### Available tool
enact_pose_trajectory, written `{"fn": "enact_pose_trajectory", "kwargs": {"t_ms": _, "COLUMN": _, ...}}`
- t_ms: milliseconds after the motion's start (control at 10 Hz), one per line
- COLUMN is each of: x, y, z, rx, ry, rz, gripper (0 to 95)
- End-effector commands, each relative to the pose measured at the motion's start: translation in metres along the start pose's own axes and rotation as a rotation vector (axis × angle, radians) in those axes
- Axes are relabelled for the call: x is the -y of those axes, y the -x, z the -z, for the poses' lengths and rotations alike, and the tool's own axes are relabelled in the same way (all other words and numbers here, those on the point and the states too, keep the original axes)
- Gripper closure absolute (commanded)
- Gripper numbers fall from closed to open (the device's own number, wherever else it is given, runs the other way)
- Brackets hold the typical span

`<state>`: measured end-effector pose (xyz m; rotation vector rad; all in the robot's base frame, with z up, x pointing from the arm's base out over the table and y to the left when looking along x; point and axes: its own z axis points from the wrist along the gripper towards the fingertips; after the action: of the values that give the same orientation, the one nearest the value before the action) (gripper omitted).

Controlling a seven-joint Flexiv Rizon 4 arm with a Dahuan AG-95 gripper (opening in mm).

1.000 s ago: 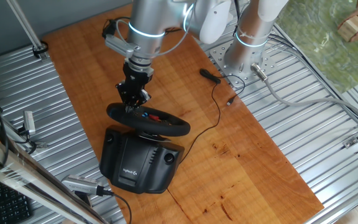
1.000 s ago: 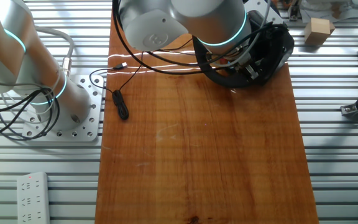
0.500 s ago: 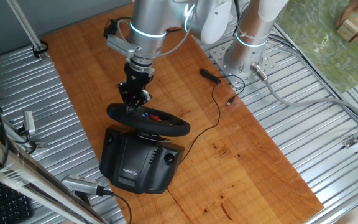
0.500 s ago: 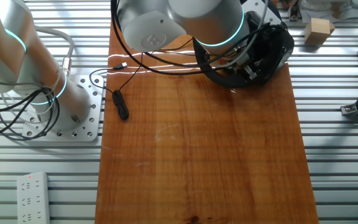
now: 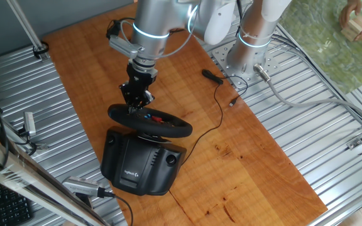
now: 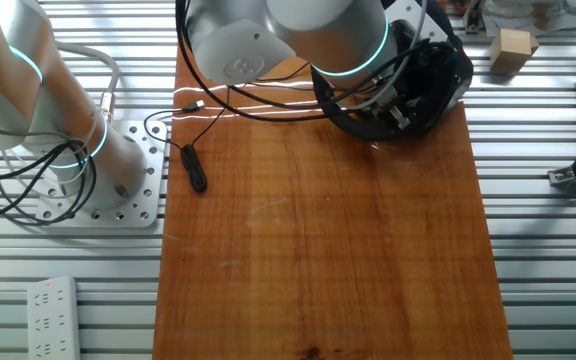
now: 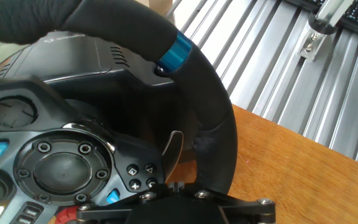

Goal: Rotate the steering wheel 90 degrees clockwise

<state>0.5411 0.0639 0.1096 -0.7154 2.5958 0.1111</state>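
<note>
We are standing with our gripper [image 5: 135,102] low at one side of the steering wheel's rim, close to the boxy black base [image 5: 139,163]. The wheel is sitting on this base near the edge of the wooden table [image 5: 256,157], and its face is tilting up, so we are reaching it from above and behind.

In the hand view the rim is passing very close under the camera, and the blue strip [image 7: 173,54] is lying up and a little right of the middle, not at the top. We are judging that the wheel is already partly turned, but how much of the quarter turn is left we cannot tell.

The jaws are closed, though the fingertips are hidden behind the rim in one fixed view and the arm is covering them in the other. The closeness to the rim suggests a grip or a push there, because the rim edge gives the longest lever for turning.

A thin black cable [image 5: 217,94] is running over the table to the wheel's base.
</note>
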Motion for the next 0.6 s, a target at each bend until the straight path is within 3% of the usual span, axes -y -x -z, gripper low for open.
{"fn": "enact_pose_trajectory", "kwargs": {"t_ms": 100, "x": -0.0011, "y": -0.0018, "z": 0.0001, "rx": 0.003, "ry": 0.001, "rz": -0.004, "gripper": 95.0}}
{"fn": "enact_pose_trajectory", "kwargs": {"t_ms": 600, "x": -0.0052, "y": -0.0067, "z": -0.0012, "rx": 0.016, "ry": 0.008, "rz": -0.004, "gripper": 95.0}}
